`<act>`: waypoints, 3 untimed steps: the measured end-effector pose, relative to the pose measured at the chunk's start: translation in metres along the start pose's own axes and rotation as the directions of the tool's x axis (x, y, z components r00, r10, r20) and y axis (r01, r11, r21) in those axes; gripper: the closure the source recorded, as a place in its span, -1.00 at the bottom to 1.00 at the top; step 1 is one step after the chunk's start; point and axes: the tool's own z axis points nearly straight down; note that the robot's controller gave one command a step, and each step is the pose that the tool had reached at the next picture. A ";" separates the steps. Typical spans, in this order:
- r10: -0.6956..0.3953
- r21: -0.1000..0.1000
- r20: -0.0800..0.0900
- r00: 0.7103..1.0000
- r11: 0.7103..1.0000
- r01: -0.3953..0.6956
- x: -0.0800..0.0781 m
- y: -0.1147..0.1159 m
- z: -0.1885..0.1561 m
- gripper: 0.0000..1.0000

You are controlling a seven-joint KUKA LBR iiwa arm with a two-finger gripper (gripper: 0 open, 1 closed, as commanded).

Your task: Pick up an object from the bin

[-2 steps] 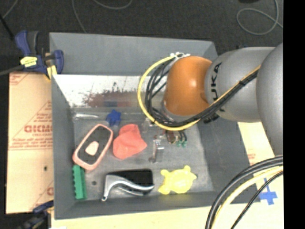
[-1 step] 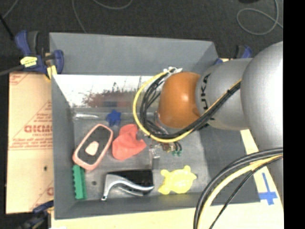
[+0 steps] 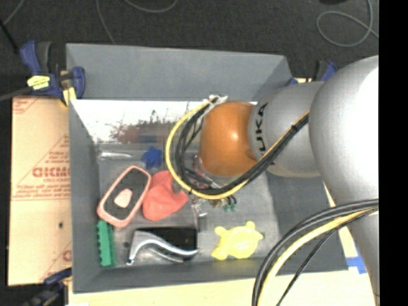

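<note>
My gripper [image 3: 201,217] pokes out from under the arm's orange cover near the middle of the bin. It hangs just right of a salmon-red soft lump [image 3: 162,196] and above a black and silver tool [image 3: 163,242] lying by the front wall. A yellow turtle-shaped toy [image 3: 237,241] lies to its lower right. Nothing shows in its grip.
A pink oval case [image 3: 123,197] with a black and white centre lies at the left. A green toothed block [image 3: 104,243] sits in the front left corner, and a small blue piece [image 3: 151,157] is near the back. The arm and its cables cover the bin's right side.
</note>
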 end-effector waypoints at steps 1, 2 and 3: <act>-0.019 -0.006 0.003 1.000 1.000 0.019 -0.042 0.001 -0.002 -1.00; 0.216 -0.001 0.003 0.976 0.976 -0.216 -0.048 0.027 -0.023 -1.00; 0.262 -0.006 0.008 0.965 0.965 -0.262 -0.051 0.058 -0.027 -1.00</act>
